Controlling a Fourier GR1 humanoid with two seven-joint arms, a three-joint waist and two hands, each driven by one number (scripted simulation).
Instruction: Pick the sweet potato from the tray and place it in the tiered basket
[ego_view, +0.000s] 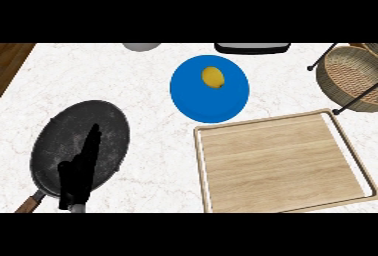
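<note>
The wooden tray (280, 160) lies at the right of the marble counter, and nothing shows on it. I see the sweet potato on the blue plate in the head view. The wicker tiered basket (348, 75) on its black frame stands at the far right, partly cut off by the edge, and its visible bowl looks bare. My left hand (77, 179) comes in at the lower left, open with straight fingers pointing up over the dark pan. My right hand does not show.
A dark round pan (111, 135) with a wooden handle (28, 204) lies at the left. A blue plate (210, 106) holding a yellow sweet potato sits at the middle back. A white rounded object (142, 46) and a black-and-white item (251, 48) touch the far edge.
</note>
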